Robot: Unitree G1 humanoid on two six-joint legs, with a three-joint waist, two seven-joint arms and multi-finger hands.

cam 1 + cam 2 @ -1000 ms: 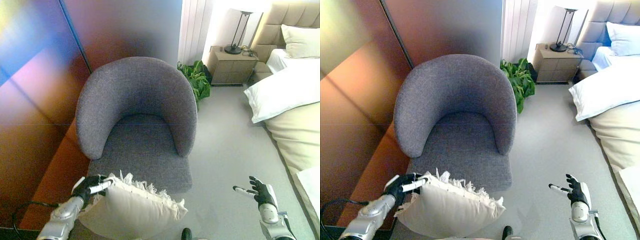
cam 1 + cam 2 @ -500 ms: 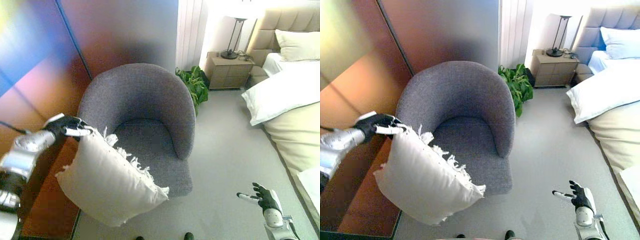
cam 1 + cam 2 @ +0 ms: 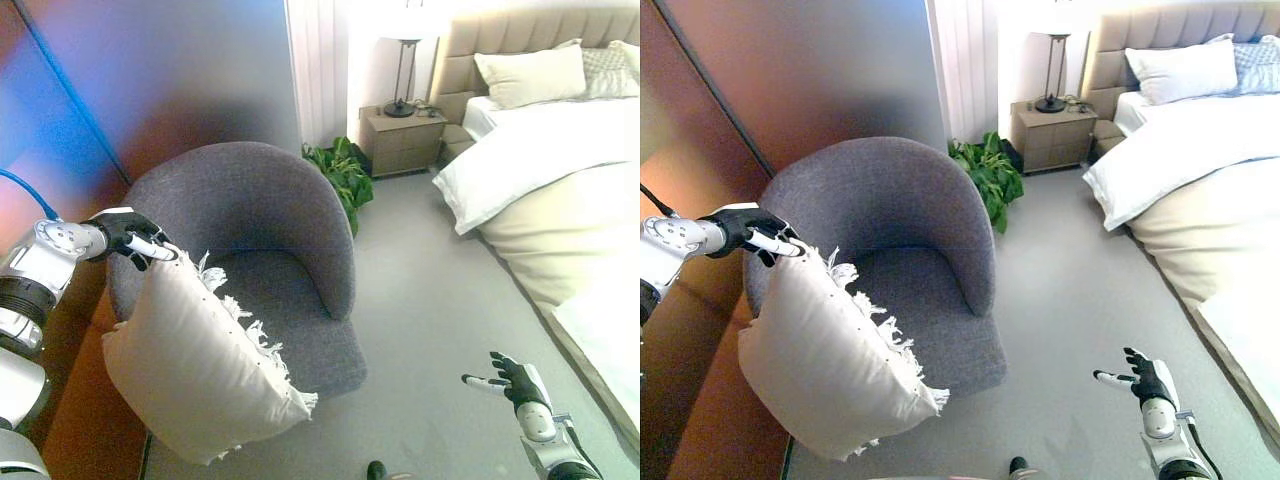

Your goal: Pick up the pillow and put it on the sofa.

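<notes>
A cream pillow (image 3: 190,365) with a white fringe hangs by its top corner from my left hand (image 3: 132,234), whose fingers pinch that corner. It hangs in the air at the left front of the grey tub sofa chair (image 3: 250,215), covering the seat's left front corner. It also shows in the right eye view (image 3: 820,360), with the left hand (image 3: 752,232) above it. My right hand (image 3: 512,377) is low at the right over the grey carpet, fingers spread and empty.
A brown wall panel (image 3: 60,110) stands close on the left behind the chair. A green plant (image 3: 340,172) and a bedside table (image 3: 405,138) with a lamp are behind. A bed (image 3: 555,190) with white bedding fills the right side.
The camera has swung right, so the chair sits further left in view. The pillow stays raised in my left hand, now higher against the chair. The right hand has barely moved.
</notes>
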